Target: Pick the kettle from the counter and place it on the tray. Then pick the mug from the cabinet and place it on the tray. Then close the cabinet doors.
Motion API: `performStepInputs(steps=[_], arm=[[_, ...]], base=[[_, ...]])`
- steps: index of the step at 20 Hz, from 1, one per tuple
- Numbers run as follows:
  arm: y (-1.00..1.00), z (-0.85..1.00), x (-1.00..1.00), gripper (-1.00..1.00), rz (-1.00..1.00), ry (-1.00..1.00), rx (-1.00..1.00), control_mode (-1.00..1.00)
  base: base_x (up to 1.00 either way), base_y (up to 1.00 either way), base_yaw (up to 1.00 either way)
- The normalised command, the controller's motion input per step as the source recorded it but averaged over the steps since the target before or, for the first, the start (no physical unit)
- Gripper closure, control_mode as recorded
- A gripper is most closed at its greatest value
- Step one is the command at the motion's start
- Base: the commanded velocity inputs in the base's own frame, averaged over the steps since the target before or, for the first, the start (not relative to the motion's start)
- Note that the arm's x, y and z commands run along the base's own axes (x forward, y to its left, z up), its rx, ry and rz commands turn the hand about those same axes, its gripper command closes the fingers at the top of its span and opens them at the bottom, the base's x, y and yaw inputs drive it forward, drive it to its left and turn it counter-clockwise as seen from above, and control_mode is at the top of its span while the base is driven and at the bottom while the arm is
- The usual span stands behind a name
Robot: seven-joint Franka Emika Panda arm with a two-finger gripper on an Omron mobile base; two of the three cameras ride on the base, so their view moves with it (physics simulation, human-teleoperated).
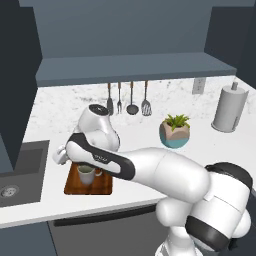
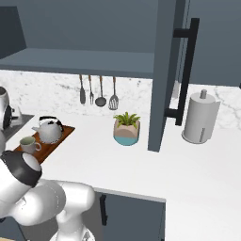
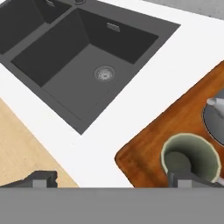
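From the right base view the kettle (image 2: 49, 130) and the mug (image 2: 30, 144) both sit on the tray (image 2: 54, 141), kettle at the mug's 1 o'clock, and one cabinet door (image 2: 165, 70) stands swung out over the table (image 2: 155, 164). The left base view hides the kettle behind the arm; the mug (image 1: 86, 174) peeks out below it. In the hand view the end effector (image 3: 113, 180) hangs spread wide and released, one fingertip over the mug (image 3: 189, 158), the sink (image 3: 78, 57) at 11 o'clock.

Reddish-brown tray (image 3: 175, 127), beige mug (image 3: 190, 158)
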Motion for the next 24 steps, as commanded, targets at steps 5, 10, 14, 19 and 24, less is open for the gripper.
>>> performStepInputs(steps=[5, 10, 14, 19, 24], arm=[[0.3, 0.0, -0.2, -1.0, -0.02, -0.14, 0.0, -1.0], [0.17, 0.0, -0.06, 1.0, -0.01, -0.05, -0.01, -1.0], [0.0, 0.0, 0.0, 1.0, 0.0, 0.0, 0.0, -1.0], [0.0, 0.0, 0.0, 1.0, 0.0, 0.0, 0.0, -1.0], [0.09, -0.02, -0.01, 1.0, -0.01, -0.11, -0.01, -1.0]], base=[[0.0, 0.0, 0.0], [0.0, 0.0, 0.0], [0.0, 0.0, 0.0], [0.0, 0.0, 0.0], [0.0, 0.0, 0.0]])
